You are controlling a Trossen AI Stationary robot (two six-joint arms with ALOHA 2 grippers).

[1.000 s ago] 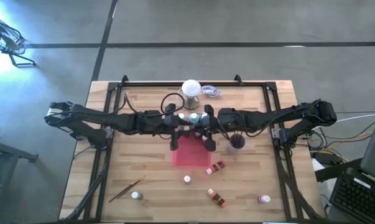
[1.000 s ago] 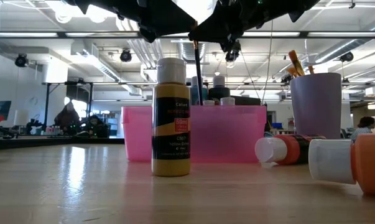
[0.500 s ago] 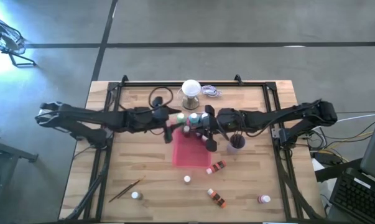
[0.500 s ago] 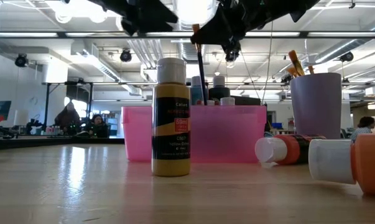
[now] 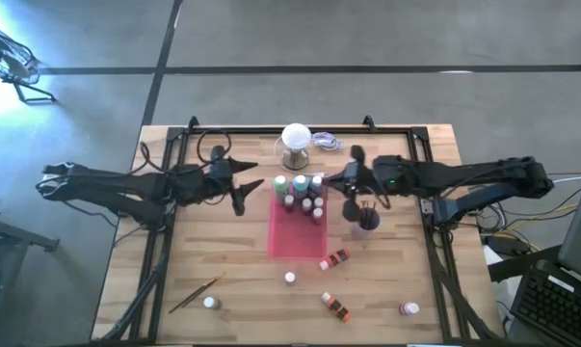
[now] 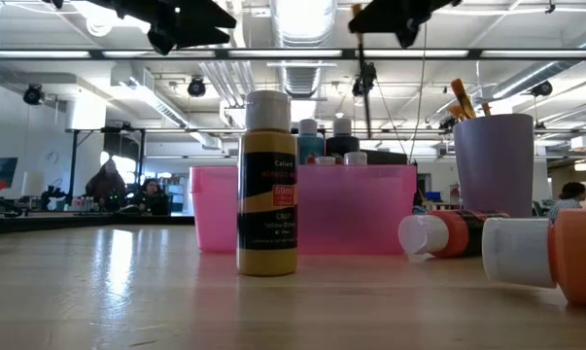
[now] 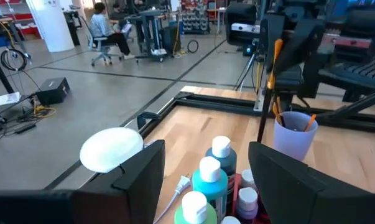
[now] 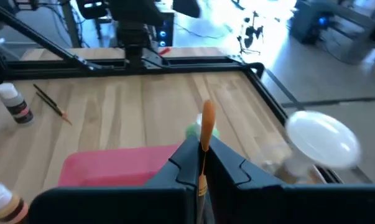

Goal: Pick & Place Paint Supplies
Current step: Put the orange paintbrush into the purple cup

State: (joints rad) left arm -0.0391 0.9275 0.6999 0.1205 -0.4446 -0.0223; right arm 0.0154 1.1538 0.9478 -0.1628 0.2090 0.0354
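right hand: your right hand (image 8: 202, 163) is pinched on a brush (image 8: 205, 127), bristles up, hanging high by the pink tray's far right corner; likely about to drop it in the lilac cup with the others.
left hand: your left hand (image 7: 206, 174) is spread, holding nothing, off the pink tray's (image 5: 292, 241) left side.
tray: several capped bottles (image 5: 301, 192) stand packed at its far end; the near part is bare.
cup: already holds brushes (image 6: 464, 99), bristles up.
surface: still loose are a yellow bottle (image 6: 267, 185), an orange bottle (image 5: 336, 258) on its side and a brush (image 5: 196, 294) near the front left.
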